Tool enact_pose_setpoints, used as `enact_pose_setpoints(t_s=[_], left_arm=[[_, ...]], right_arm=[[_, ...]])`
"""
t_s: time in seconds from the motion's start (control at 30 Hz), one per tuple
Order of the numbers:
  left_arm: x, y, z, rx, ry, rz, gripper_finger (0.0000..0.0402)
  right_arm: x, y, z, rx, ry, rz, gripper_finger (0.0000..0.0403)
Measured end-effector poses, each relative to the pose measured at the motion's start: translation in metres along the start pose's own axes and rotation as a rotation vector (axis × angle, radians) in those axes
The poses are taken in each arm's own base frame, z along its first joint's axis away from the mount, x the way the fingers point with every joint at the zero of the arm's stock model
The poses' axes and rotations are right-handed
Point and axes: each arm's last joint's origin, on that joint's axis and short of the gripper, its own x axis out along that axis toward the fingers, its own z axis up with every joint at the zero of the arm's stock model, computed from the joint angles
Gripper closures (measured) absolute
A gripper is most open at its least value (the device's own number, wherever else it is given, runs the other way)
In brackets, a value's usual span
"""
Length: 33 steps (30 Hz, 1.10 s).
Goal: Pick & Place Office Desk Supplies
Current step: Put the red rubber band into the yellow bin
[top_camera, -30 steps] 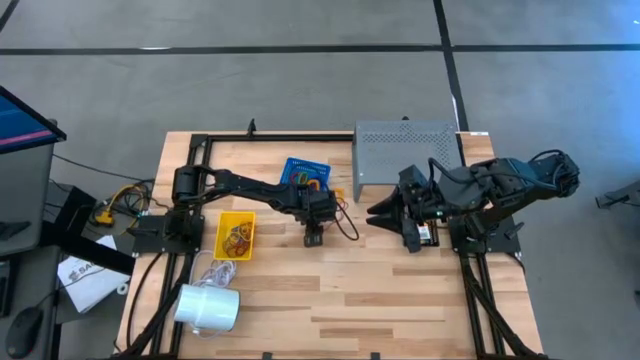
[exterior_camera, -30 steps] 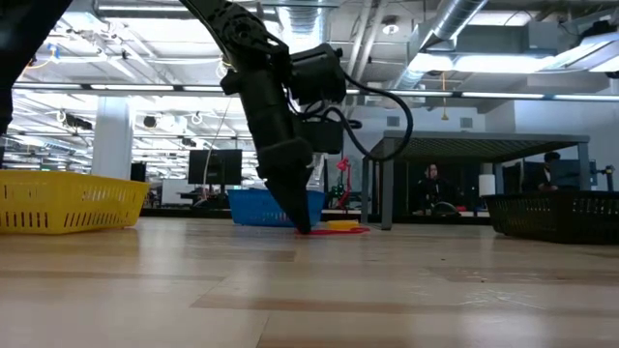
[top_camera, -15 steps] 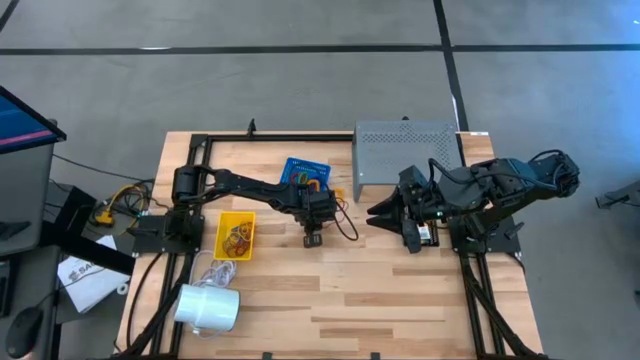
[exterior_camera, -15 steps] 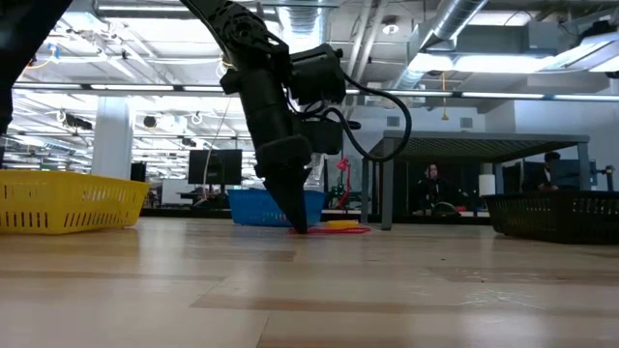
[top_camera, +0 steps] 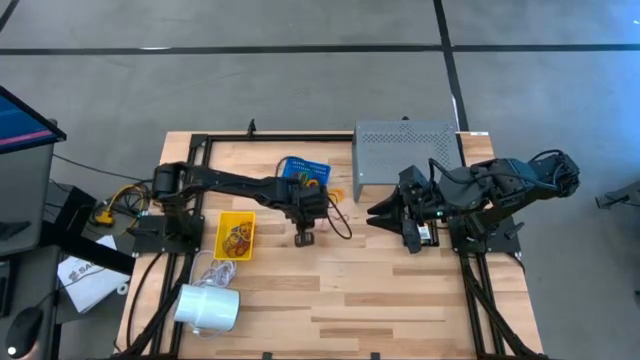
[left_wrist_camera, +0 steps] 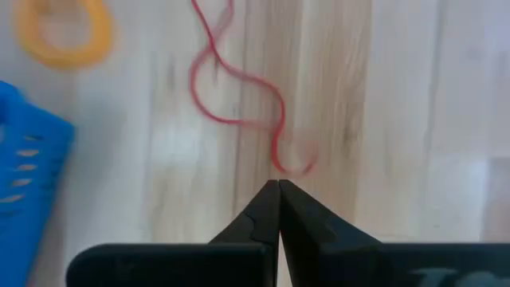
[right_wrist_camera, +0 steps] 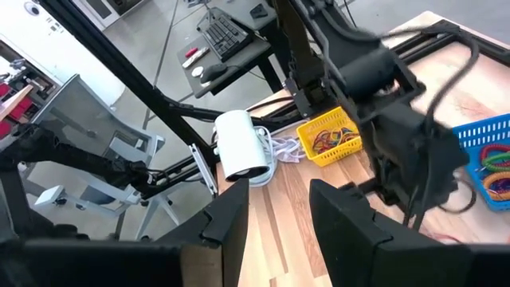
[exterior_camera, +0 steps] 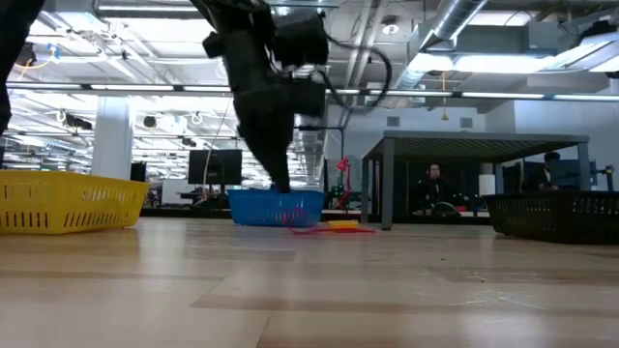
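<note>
A thin red rubber band [left_wrist_camera: 239, 104] lies in a wavy line on the pale wooden surface [top_camera: 400, 290], just beside the blue perforated plastic basket [top_camera: 305, 170], and one end of it comes to the tips of the left tool [left_wrist_camera: 278, 185]. The two dark fingers of this tool are pressed together; if the end of the band is pinched between them I cannot tell, because the band is blurred there. An orange rubber band [left_wrist_camera: 68, 32] lies on the wood close to the blue basket too, apart from the red one. In the blue basket are more coloured rubber bands [right_wrist_camera: 496, 166]. A yellow perforated plastic basket [top_camera: 237, 236], to the left of the blue basket in the high view, also holds a heap of rubber bands. Near the yellow one, at the surface's front, a white cylinder with a cord [top_camera: 208, 307] lies on its side. To the right of the blue basket stands a grey perforated metal shelf [top_camera: 405, 153]. The right tool [top_camera: 385, 215] waits in front of this shelf with its fingers spread, nothing between them.
</note>
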Motion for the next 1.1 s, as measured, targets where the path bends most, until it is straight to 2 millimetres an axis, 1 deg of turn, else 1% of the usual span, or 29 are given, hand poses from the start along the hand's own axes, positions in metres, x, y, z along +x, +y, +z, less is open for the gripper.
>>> enact_pose_setpoints(t_s=[0.27, 0.33, 0.4, 0.53, 0.63, 0.73, 0.93, 1.0, 1.1], left_arm=[[-0.049, -0.001, 0.004, 0.002, -0.133, 0.007, 0.0401], [-0.055, 0.001, 0.004, -0.003, -0.149, 0.009, 0.0401], [-0.056, 0.003, 0.004, -0.016, -0.151, 0.005, 0.0401], [-0.046, 0.002, 0.006, -0.019, -0.146, 0.001, 0.0398], [-0.039, 0.000, 0.010, -0.047, -0.167, -0.024, 0.0381], [-0.030, -0.002, 0.014, -0.162, -0.177, -0.086, 0.0347], [-0.008, -0.007, 0.015, -0.358, -0.144, -0.105, 0.0265], [-0.001, -0.008, 0.016, -0.428, -0.136, -0.106, 0.0245], [0.011, -0.009, 0.018, -0.487, -0.142, -0.115, 0.0229]], right_arm=[[0.000, 0.000, 0.000, -0.005, 0.000, 0.000, 0.0272], [0.000, 0.000, 0.000, -0.005, 0.000, 0.000, 0.0272], [0.000, 0.000, 0.000, -0.007, 0.000, 0.000, 0.0272], [0.000, 0.000, 0.000, -0.007, -0.002, 0.002, 0.0272], [0.000, 0.001, 0.001, -0.001, -0.006, 0.005, 0.0272], [0.000, 0.002, 0.000, -0.002, -0.006, 0.014, 0.0272], [-0.001, 0.004, 0.000, 0.001, -0.011, 0.025, 0.0272], [-0.001, 0.004, 0.000, 0.002, -0.014, 0.027, 0.0272], [-0.001, 0.004, 0.001, 0.004, -0.018, 0.030, 0.0272]])
